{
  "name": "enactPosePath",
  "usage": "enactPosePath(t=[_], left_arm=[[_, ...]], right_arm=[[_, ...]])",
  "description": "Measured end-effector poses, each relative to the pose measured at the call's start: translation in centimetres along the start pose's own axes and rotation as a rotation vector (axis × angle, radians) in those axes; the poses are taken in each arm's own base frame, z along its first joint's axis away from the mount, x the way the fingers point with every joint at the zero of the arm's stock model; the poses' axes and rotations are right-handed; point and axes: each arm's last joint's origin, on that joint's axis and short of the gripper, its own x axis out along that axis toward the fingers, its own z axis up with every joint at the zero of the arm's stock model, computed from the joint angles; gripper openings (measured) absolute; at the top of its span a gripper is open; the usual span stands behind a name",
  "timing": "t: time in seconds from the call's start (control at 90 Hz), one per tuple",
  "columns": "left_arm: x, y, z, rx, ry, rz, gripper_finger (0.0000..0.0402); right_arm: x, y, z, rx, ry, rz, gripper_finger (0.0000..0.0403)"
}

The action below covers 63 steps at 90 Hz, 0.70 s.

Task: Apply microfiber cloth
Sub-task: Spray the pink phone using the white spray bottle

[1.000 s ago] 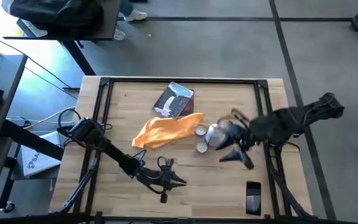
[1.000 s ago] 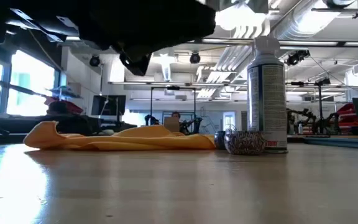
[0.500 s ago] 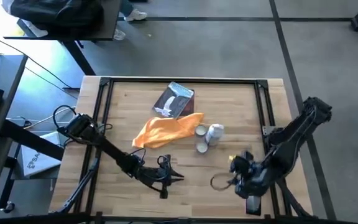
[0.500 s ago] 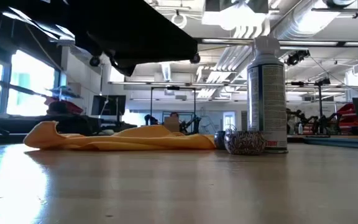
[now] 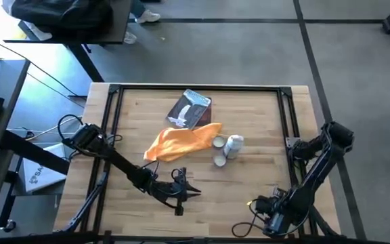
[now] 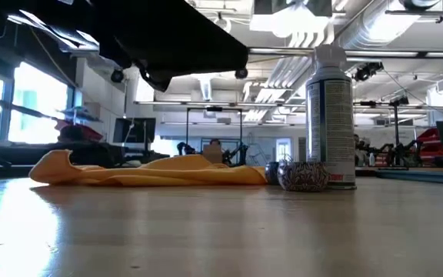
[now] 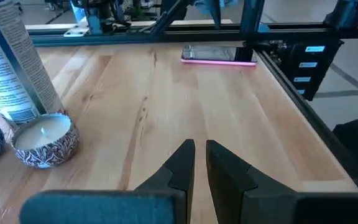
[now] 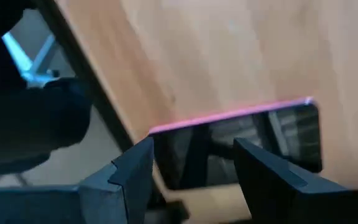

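The microfiber cloth (image 5: 178, 143) lies ungrasped mid-table, so pickup is pending: right gripper (image 8: 194, 163), jaws spread, must travel from the phone (image 8: 241, 142), while left gripper (image 7: 200, 163) waits nearly closed.

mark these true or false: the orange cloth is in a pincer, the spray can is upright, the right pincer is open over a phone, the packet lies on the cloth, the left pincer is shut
1. The soft orange-yellow fabric cloth is held in a pincer. False: it lies loose on the wooden table.
2. The tall white spray can stands upright. True.
3. The right pincer is open above the pink-edged dark phone. True.
4. The grey-blue and white packet lies on the cloth. False: it lies beside it.
5. The left pincer is nearly shut, holding nothing. True.
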Motion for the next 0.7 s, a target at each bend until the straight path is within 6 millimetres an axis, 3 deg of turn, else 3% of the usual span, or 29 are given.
enactPosePath(t=[0.156,0.422,0.7], left_arm=[[0.0,0.0,0.0,0.005,0.0,0.001,0.0023],[0.0,0.0,-0.1,0.001,0.008,0.0,0.0023],[0.0,0.0,-0.1,0.0,0.012,0.002,0.0023]], right_arm=[[0.2,-0.3,-1.1,0.025,0.014,-0.049,0.0188],[3.5,-1.1,-1.3,0.092,0.157,-0.097,0.0188],[5.9,-3.3,-0.8,0.072,0.158,-0.162,0.0188]])
